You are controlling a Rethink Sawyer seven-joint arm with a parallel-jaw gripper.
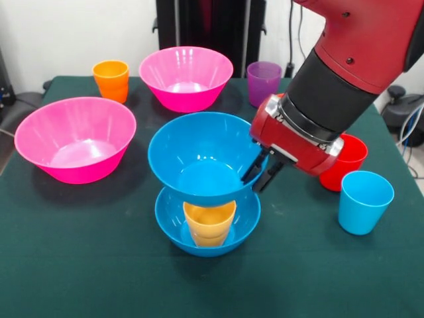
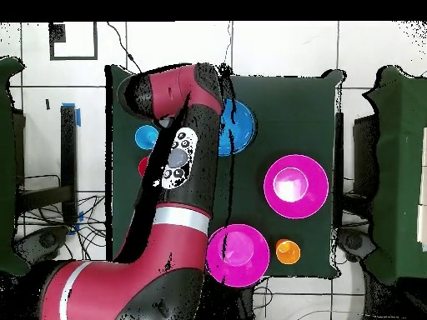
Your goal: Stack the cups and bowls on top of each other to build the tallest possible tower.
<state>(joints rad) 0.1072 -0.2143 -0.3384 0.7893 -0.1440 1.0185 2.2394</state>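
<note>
Right now the gripper (image 1: 262,173) is pinching the rim of the upper blue bowl (image 1: 199,156), its fingers closed on the right edge. That bowl is sitting on a yellow cup (image 1: 209,222), which is standing inside the lower blue bowl (image 1: 173,228) near the table's (image 1: 79,265) front.

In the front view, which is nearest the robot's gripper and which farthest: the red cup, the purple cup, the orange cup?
1. Red cup, just right of the gripper.
2. Purple cup, behind it, toward the table's back edge.
3. Orange cup, far off at the back left.
</note>
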